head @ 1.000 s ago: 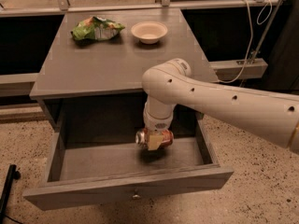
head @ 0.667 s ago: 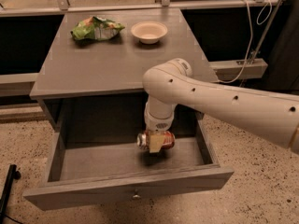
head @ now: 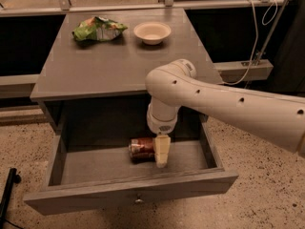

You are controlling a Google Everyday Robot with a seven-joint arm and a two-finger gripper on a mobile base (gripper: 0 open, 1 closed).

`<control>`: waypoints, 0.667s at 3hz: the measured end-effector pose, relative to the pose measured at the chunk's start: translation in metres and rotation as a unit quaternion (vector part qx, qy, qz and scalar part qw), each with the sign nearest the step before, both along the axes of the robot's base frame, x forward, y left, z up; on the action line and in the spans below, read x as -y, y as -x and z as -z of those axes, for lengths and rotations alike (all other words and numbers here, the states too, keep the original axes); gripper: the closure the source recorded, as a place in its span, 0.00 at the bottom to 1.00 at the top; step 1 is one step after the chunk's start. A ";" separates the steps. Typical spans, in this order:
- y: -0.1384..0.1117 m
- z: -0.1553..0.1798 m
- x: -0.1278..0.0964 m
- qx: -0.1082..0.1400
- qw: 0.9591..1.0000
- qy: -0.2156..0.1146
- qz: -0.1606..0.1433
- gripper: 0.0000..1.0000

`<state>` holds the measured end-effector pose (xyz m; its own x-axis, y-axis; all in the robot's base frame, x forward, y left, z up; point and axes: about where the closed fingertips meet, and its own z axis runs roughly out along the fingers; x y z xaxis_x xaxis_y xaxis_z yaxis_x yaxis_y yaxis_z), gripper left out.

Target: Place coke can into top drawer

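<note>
The coke can [head: 141,148] lies on its side on the floor of the open top drawer [head: 128,194], near the middle. My gripper [head: 160,157] reaches down into the drawer from the white arm. One cream finger [head: 162,149] shows just right of the can, with its tip at the drawer floor. The can sits beside that finger, not centred under the wrist, and the gripper looks open. The other finger is hidden.
On the cabinet top [head: 119,66], a green chip bag [head: 98,28] lies at the back left and a white bowl [head: 152,32] sits at the back centre. A white cable [head: 259,37] hangs at the right. A black object [head: 8,190] stands on the floor at the left.
The can has shifted left and down from under the wrist and now rests on the drawer floor. The wrist has barely moved.
</note>
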<state>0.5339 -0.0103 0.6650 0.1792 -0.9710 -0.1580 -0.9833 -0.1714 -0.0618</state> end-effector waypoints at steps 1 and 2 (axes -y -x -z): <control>0.004 -0.023 -0.005 0.024 0.999 -0.023 -0.023 0.00; 0.018 -0.078 -0.008 0.069 0.995 -0.043 -0.064 0.00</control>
<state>0.5154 -0.0020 0.7431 0.3260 -0.9228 -0.2055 -0.9349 -0.2825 -0.2148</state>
